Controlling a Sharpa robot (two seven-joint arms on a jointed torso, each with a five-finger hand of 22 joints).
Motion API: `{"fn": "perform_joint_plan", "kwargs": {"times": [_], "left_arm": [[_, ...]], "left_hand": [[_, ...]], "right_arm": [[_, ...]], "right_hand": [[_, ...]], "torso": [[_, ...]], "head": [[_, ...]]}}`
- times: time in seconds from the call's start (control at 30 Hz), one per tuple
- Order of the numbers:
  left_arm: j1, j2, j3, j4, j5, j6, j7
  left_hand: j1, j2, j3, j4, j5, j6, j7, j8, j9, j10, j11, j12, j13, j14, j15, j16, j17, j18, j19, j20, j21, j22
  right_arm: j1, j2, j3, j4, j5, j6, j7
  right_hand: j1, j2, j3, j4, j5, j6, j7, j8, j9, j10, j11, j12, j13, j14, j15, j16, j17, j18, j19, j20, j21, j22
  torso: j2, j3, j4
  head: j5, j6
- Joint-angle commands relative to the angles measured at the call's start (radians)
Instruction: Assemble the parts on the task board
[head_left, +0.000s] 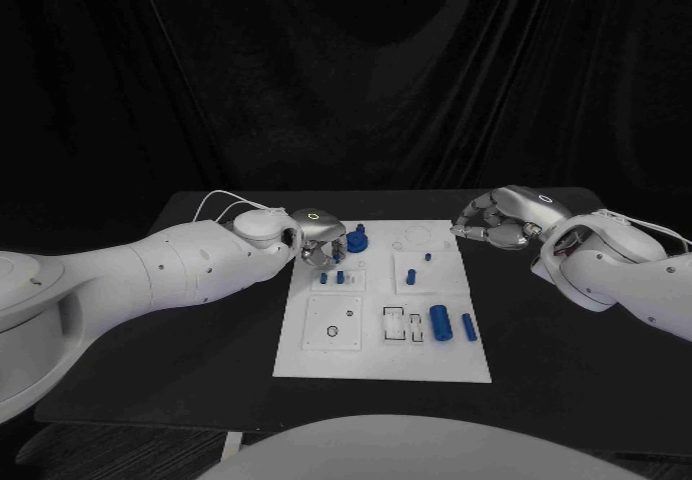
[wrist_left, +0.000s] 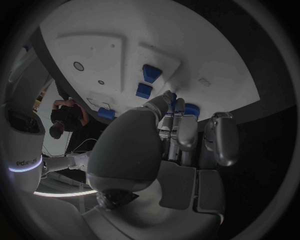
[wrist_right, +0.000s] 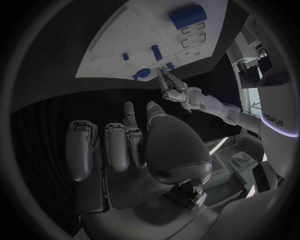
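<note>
Bench and backdrop

A black bench (head_left: 173, 360) is seen under the head view, its dark top stretching from the far edge near the curtain to the near edge at the bottom. Behind it a black curtain (head_left: 346, 90) is hung in soft folds across the whole background. A thin white cable (head_left: 216, 200) is seen curving above the bench's far left corner. Past the bench's near left corner, a strip of paler floor (head_left: 130, 450) can be made out.
</note>
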Motion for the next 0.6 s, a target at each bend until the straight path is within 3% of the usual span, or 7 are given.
{"fn": "perform_joint_plan", "kwargs": {"times": [0.03, 0.4, 0.47, 0.6], "left_arm": [[-0.005, 0.004, 0.000, 0.003, 0.000, -0.004, 0.009], [-0.006, 0.007, 0.000, -0.005, 0.000, 0.002, -0.001], [-0.006, 0.006, 0.000, -0.006, 0.000, 0.006, -0.002], [-0.006, 0.004, 0.000, -0.008, 0.000, 0.015, -0.007]], "left_hand": [[0.012, 0.000, 0.001, 0.000, 0.006, -0.005, -0.003, 0.001, -0.001, -0.001, 0.000, -0.003, 0.001, -0.006, 0.001, -0.003, 0.000, 0.001, -0.007, -0.002, -0.003, 0.180], [0.017, -0.001, 0.003, -0.004, 0.021, -0.008, -0.001, 0.000, -0.006, -0.002, 0.002, -0.004, 0.002, -0.013, 0.001, -0.008, -0.009, 0.002, -0.011, -0.001, -0.008, 0.179], [0.015, -0.005, 0.002, -0.003, 0.023, -0.021, -0.004, -0.004, -0.011, -0.007, 0.002, -0.007, 0.001, -0.015, 0.002, -0.009, -0.011, 0.003, -0.013, -0.001, -0.010, 0.178], [0.000, -0.021, 0.000, 0.008, 0.013, -0.107, -0.036, -0.006, -0.037, -0.029, -0.007, -0.020, -0.004, -0.033, -0.004, -0.023, -0.031, 0.006, -0.026, 0.001, -0.029, 0.173]], "right_arm": [[-0.003, -0.001, 0.001, 0.000, -0.002, 0.005, -0.010], [-0.003, 0.000, 0.001, -0.001, -0.002, 0.007, -0.011], [-0.003, 0.000, 0.001, -0.001, -0.002, 0.007, -0.011], [-0.003, 0.000, 0.001, -0.001, -0.002, 0.005, -0.010]], "right_hand": [[0.003, 0.008, 0.002, 0.002, 0.001, 0.010, 0.000, -0.001, -0.001, 0.107, 0.006, 0.004, 0.263, 0.056, 0.006, -0.005, -0.002, 0.010, 0.049, 0.006, -0.006, 0.218], [0.003, 0.008, 0.002, 0.002, 0.001, 0.010, 0.000, -0.001, -0.001, 0.107, 0.006, 0.004, 0.263, 0.056, 0.006, -0.005, -0.002, 0.010, 0.049, 0.006, -0.006, 0.218], [0.003, 0.008, 0.002, 0.002, 0.001, 0.010, 0.000, -0.001, -0.001, 0.107, 0.006, 0.004, 0.263, 0.056, 0.006, -0.005, -0.002, 0.010, 0.049, 0.006, -0.006, 0.218], [0.004, 0.007, 0.002, 0.001, -0.001, 0.011, 0.000, -0.001, -0.001, 0.107, 0.005, 0.004, 0.263, 0.056, 0.005, -0.005, -0.002, 0.010, 0.049, 0.006, -0.007, 0.218]], "torso": [[0.000, 0.0003, -0.0001], [0.000, 0.0003, 0.0000], [0.000, 0.0004, 0.0001], [0.000, 0.0006, -0.0001]], "head": [[0.000, 0.000], [0.002, 0.000], [0.001, 0.000], [0.002, 0.000]]}}
